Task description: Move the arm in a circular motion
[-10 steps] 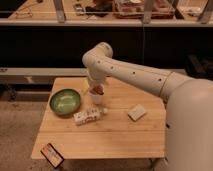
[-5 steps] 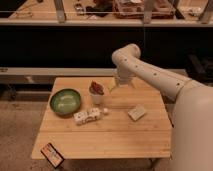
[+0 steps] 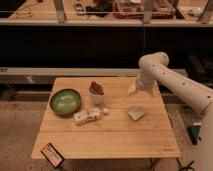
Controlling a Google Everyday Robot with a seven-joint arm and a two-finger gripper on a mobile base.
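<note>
The arm [image 3: 170, 79] enters from the right edge of the view, about 3 o'clock, and runs up and leftward to a rounded elbow at the table's 1 o'clock corner. From there it bends down toward the tabletop. It is cream-white, with small dark dots along its segments.

The gripper [image 3: 134, 89], a pale yellowish tip, hangs well above the table [image 3: 110, 140] at about 2 o'clock, pointing down and slightly left. It is wide open. It touches none of the objects.

Objects on the wooden table, read from its centre:
- Green bowl [image 3: 65, 101] at 9 o'clock, near the left edge.
- White cup [image 3: 96, 94] at 11 o'clock, upright, with a reddish item standing in it.
- White bottle [image 3: 88, 116] lying on its side at 8 o'clock, just below the cup. It carries markings too small to read.
- Grey pad [image 3: 136, 113] at 3 o'clock, below the gripper and apart from it.
- Dark flat packet [image 3: 52, 154] with red print at the 7 o'clock corner. Its text is illegible.

Behind the table, at 12 o'clock, a shelf [image 3: 100, 22] holds assorted clutter that cannot be identified.
</note>
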